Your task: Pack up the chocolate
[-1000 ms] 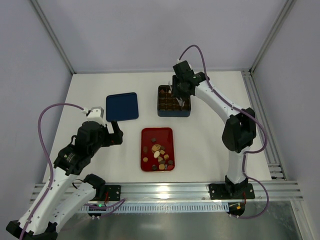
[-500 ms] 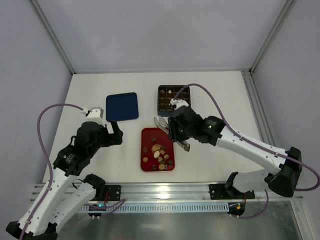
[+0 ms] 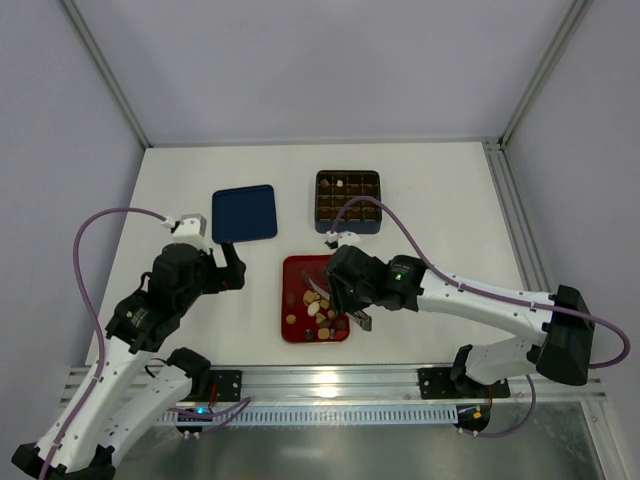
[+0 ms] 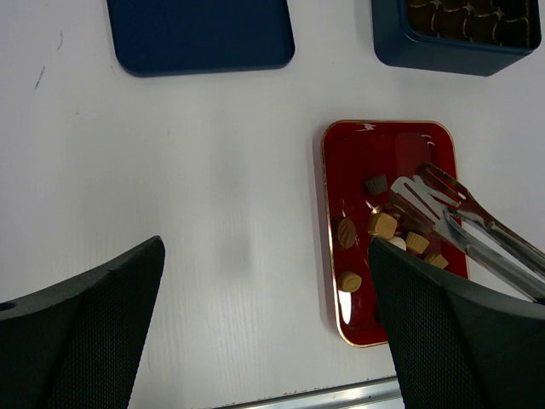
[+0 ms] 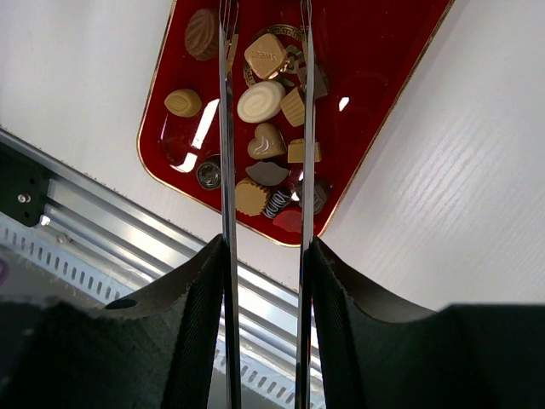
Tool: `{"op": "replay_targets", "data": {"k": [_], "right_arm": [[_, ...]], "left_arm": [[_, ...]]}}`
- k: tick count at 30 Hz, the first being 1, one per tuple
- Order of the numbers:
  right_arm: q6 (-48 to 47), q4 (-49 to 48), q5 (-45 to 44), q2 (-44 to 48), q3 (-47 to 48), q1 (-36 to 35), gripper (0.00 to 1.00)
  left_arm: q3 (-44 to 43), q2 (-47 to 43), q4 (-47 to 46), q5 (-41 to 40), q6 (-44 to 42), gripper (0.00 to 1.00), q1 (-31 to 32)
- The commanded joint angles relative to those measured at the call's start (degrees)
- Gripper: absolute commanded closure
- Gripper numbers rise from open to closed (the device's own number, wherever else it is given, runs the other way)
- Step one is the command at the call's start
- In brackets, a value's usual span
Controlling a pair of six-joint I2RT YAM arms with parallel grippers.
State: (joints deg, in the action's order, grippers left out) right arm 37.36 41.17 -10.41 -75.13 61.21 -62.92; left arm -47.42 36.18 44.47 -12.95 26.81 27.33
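Observation:
Several small chocolates [image 3: 318, 308], brown, tan and cream, lie on a flat red tray [image 3: 300, 265]. My right gripper [image 5: 264, 247] is shut on metal tongs [image 5: 226, 128], whose two arms stand apart over the chocolates [image 5: 262, 100]; a tan square piece [image 5: 266, 53] lies between the tips. The tongs [image 4: 443, 209] also show in the left wrist view over the tray [image 4: 400, 145]. The dark blue grid box [image 3: 348, 195] holds a few pieces at the back. My left gripper [image 4: 266, 256] is open and empty, above bare table left of the tray.
The flat blue lid [image 3: 245, 213] lies at the back left of the tray. The aluminium rail [image 5: 128, 247] runs along the table's near edge, just below the tray. White walls enclose the table.
My right arm has swung from the grid box down to the red tray, bringing the tongs over the chocolates. The left arm has not moved.

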Motion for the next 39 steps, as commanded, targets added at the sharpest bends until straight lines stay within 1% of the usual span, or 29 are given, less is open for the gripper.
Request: {"op": "replay_targets", "data": {"k": [1, 20, 39], "right_arm": [[0.78, -2.49, -1.80, -1.77, 1.37, -0.37, 0.55], [-0.71, -3.82, -2.15, -9.41, 5.32, -0.28, 0.55], [-0.98, -3.73, -2.42, -11.35, 4.80, 0.42, 0.55]], "left_arm": [[0.05, -0.50, -1.23, -0.58, 0.53, 0.00, 0.18], [0.05, -0.50, -1.14, -0.41, 0.44, 0.00, 0.18], [0.05, -0.76, -1.23, -0.41, 0.44, 0.00, 0.18]]}}
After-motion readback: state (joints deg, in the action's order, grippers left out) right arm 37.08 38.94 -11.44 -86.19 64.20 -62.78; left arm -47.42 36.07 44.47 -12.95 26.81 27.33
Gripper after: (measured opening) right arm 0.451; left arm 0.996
